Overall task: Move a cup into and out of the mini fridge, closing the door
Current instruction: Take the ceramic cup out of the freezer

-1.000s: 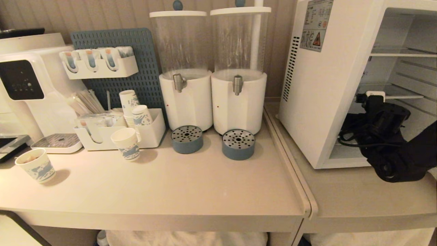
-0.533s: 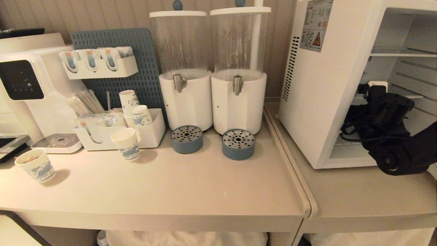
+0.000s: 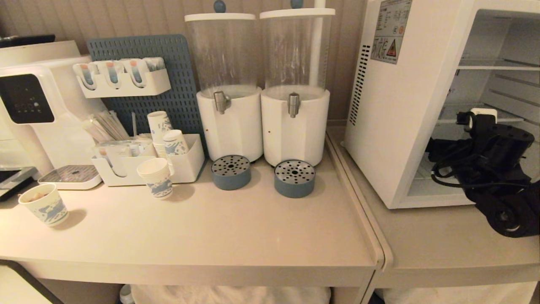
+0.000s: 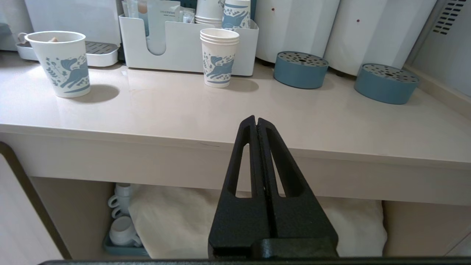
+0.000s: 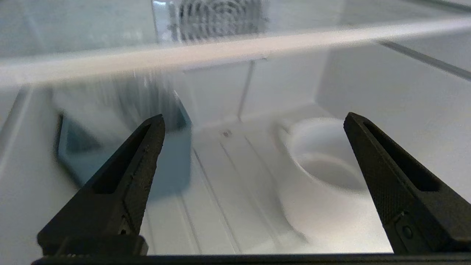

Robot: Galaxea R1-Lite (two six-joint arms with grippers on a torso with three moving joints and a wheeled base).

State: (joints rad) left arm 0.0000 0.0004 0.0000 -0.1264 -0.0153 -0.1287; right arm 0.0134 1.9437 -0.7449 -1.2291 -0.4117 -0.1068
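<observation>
fingers of the right gripper stand spread wide inside the mini fridge, holding nothing. the cup sits on the fridge floor just beyond them, nearer one finger than the other and touching neither. the fridge, on the right of the counter, stands open. the left gripper hangs at the near counter edge, fingers pressed together and empty, facing paper cups farther back.

shelf low above tool, cup ahead
</observation>
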